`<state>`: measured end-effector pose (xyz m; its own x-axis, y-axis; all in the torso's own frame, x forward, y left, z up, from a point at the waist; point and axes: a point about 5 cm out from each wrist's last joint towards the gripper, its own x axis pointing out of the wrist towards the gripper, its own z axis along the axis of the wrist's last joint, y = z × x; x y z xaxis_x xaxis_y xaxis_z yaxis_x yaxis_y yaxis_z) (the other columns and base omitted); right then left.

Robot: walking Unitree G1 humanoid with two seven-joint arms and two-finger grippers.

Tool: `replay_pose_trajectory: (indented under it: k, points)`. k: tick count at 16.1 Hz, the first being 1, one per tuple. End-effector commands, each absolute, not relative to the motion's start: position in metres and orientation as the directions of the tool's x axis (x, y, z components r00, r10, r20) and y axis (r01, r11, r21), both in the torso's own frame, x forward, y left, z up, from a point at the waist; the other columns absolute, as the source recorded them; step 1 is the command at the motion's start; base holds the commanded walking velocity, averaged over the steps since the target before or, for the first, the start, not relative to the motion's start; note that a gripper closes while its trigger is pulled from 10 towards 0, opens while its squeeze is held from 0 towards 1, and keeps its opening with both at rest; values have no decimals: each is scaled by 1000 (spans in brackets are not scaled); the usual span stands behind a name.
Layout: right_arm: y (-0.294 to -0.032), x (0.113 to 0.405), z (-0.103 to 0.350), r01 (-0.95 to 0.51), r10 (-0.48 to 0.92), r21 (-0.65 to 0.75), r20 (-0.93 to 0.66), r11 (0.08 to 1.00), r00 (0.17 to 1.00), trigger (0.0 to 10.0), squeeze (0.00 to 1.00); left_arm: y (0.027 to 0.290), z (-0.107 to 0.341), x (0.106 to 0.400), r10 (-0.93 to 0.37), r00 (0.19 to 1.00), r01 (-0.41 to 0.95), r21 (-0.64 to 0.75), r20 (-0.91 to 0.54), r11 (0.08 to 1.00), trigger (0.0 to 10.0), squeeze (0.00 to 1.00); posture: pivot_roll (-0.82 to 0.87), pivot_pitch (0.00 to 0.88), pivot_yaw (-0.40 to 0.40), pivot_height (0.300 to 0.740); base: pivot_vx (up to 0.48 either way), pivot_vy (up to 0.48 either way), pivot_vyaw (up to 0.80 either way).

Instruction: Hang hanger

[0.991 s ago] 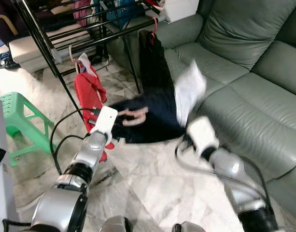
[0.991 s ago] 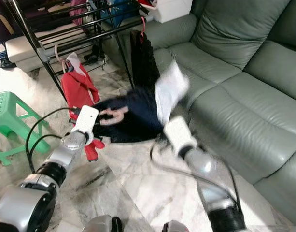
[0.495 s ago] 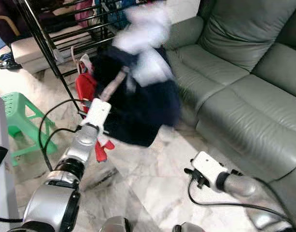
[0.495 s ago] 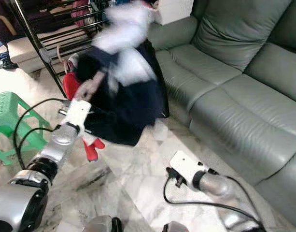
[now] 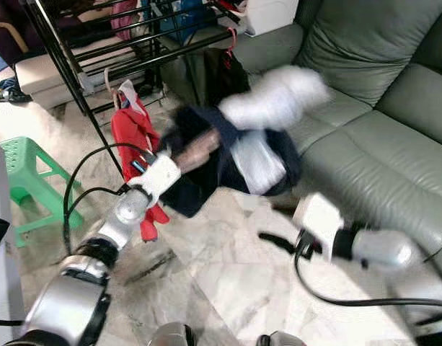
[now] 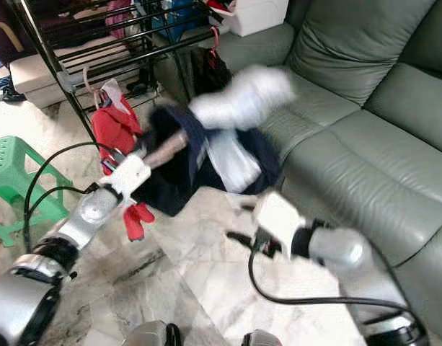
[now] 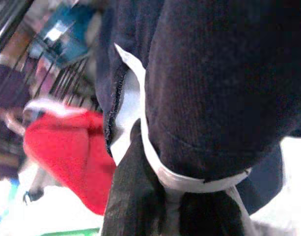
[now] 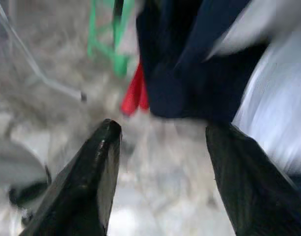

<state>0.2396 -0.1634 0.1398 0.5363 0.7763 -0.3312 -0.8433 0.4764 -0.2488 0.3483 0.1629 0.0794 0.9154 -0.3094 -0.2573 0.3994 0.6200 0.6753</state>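
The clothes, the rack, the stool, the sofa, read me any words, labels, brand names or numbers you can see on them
No readable text in any view.
Navy and white garment, held up by the left gripper: blurred, no print made out.
Red garment on the black drying rack: no label visible.
Green stool: no markings.
Grey-green sofa: none.
White box behind the sofa arm: nothing legible.

Grey-green sofa (image 5: 379,108), green stool (image 5: 26,176), marble floor (image 5: 228,274)

rack (image 5: 127,43) behind garment (image 5: 228,155), sofa (image 5: 379,144) right, stool (image 5: 22,176) left.
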Motion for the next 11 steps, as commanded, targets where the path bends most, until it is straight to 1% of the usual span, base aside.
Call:
replay_pose_trajectory:
  k: [1,2,4,6,7,9,11]
  points:
    - [-161,243,157,-844,803,-241,-268,479,532,10000,1000,161,86,347,-403,882,444,719,-245,535,0,0,-86,18,76,740,0,0,0]
    - [-161,244,161,-841,804,-246,-257,482,536,10000,1000,160,86,346,-433,865,461,744,-255,483,0,0,-86,18,76,740,0,0,0]
    - [-162,249,167,-834,800,-271,-256,480,543,10000,1000,164,86,343,-475,831,478,808,-289,344,0,0,-86,13,76,740,0,0,0]
    - [-162,249,170,-834,798,-284,-263,473,542,10000,1000,163,84,339,-528,784,498,839,-327,219,0,0,-85,9,75,740,0,0,0]
    - [-161,248,170,-836,801,-282,-261,471,539,10000,1000,163,84,339,-531,781,500,838,-328,218,0,0,-85,9,75,740,0,0,0]
    - [-160,247,174,-856,823,-232,-248,463,512,10000,1000,160,76,333,-558,740,536,830,-375,153,0,0,-91,4,78,740,0,0,0]
    - [-158,241,174,-893,861,-80,-240,443,448,10000,1000,155,70,330,-565,718,574,804,-406,152,0,0,-92,2,77,740,0,0,0]
